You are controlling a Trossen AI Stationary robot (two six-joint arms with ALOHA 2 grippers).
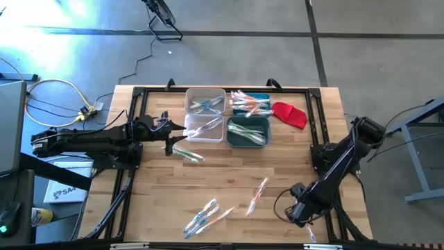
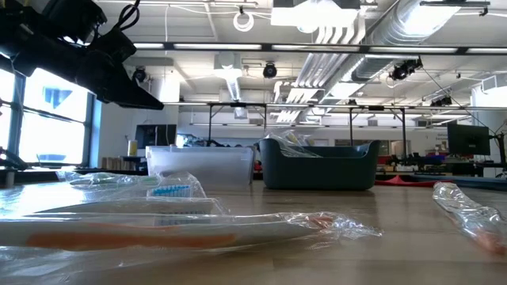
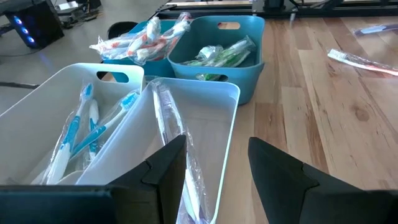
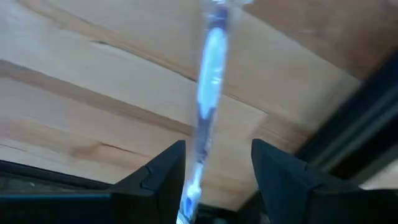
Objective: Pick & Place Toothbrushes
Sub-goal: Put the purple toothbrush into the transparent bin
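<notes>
Right gripper (image 4: 214,171) low at the worktop (image 1: 229,177) edge, fingers apart around a wrapped blue toothbrush (image 4: 208,93). Left gripper (image 3: 214,165) open over the white bin (image 3: 205,118).

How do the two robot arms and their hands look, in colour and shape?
Both arms are dark, almost black, built of jointed segments. The left arm shows a thick body with black cables along it. The right arm is about as thick, with a loose black cable looping near its hand. In each wrist view the two fingers are matte black, flat wedges with angular faces. No markings are visible.
</notes>
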